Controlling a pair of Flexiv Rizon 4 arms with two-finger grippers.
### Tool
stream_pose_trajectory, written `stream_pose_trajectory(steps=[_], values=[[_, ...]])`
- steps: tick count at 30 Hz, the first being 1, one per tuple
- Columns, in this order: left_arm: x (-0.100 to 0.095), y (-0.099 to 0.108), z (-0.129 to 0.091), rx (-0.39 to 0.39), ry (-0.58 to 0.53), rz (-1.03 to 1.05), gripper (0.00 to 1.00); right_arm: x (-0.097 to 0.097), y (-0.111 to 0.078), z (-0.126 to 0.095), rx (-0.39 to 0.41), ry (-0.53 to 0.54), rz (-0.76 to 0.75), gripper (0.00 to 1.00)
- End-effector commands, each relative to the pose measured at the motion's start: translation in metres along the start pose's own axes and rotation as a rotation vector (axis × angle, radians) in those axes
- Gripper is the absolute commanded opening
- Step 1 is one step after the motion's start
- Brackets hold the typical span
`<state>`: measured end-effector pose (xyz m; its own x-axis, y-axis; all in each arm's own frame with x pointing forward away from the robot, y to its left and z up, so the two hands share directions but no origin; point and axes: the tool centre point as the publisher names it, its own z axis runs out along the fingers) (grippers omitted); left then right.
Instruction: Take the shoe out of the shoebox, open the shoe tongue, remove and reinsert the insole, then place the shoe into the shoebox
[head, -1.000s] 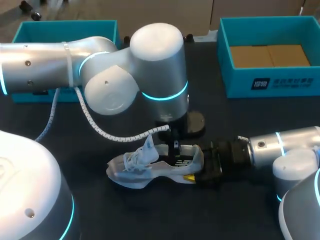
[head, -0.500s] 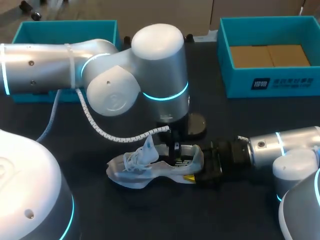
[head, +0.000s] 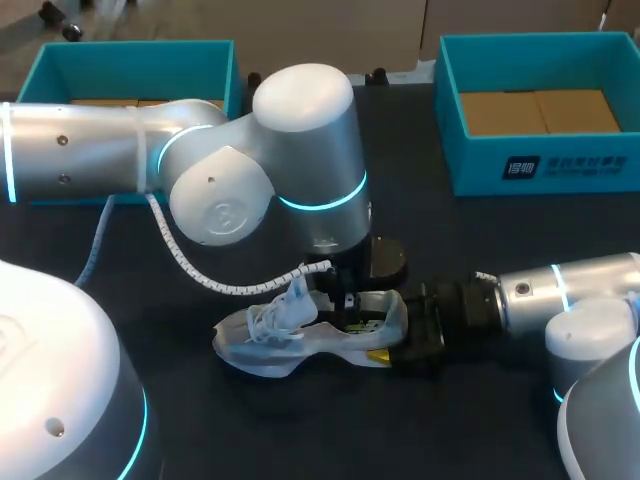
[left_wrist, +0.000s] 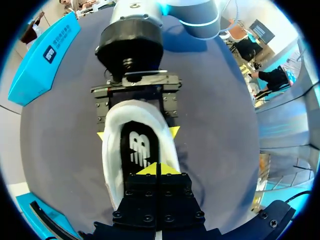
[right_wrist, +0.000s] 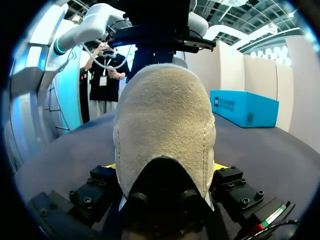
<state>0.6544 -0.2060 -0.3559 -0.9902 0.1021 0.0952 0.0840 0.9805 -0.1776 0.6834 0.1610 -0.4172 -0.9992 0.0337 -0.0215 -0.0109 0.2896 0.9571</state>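
My right gripper (right_wrist: 165, 166) clamps the heel of the grey sneaker (head: 300, 335) lying on the table (head: 300, 430), while my left gripper (left_wrist: 157, 168), fingertips pressed together, sits over its black insole (left_wrist: 137, 150).

- The worktop (head: 450, 420) is dark and matte.
- A left box (head: 130, 48), teal and open-topped, sits at the far left corner.
- A right box (head: 560, 165), also teal and open-topped, sits at the far right corner, with a printed panel on its near wall. It is well apart from the left box.
- A pale shoe (head: 270, 340) sits near the middle on its sole, toe toward the left side and heel toward the right, well apart from both boxes.
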Motion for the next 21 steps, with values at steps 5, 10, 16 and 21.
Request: stream_pose_trajectory(steps=[5, 10, 16, 21], values=[[0.0027, 0.0148, 0.0038, 0.011, 0.025, 0.015, 0.0, 0.0005, 0.0008, -0.0003, 0.002, -0.001, -0.001, 0.0], [0.004, 0.017, 0.0029, 0.005, 0.038, 0.019, 0.0, 0.0005, 0.0008, -0.0003, 0.002, -0.001, -0.001, 0.0], [0.004, 0.017, 0.0029, 0.005, 0.038, 0.019, 0.0, 0.0005, 0.0008, -0.0003, 0.002, -0.001, -0.001, 0.0], [0.004, 0.017, 0.0029, 0.005, 0.038, 0.019, 0.0, 0.0005, 0.0008, -0.0003, 0.002, -0.001, -0.001, 0.0]])
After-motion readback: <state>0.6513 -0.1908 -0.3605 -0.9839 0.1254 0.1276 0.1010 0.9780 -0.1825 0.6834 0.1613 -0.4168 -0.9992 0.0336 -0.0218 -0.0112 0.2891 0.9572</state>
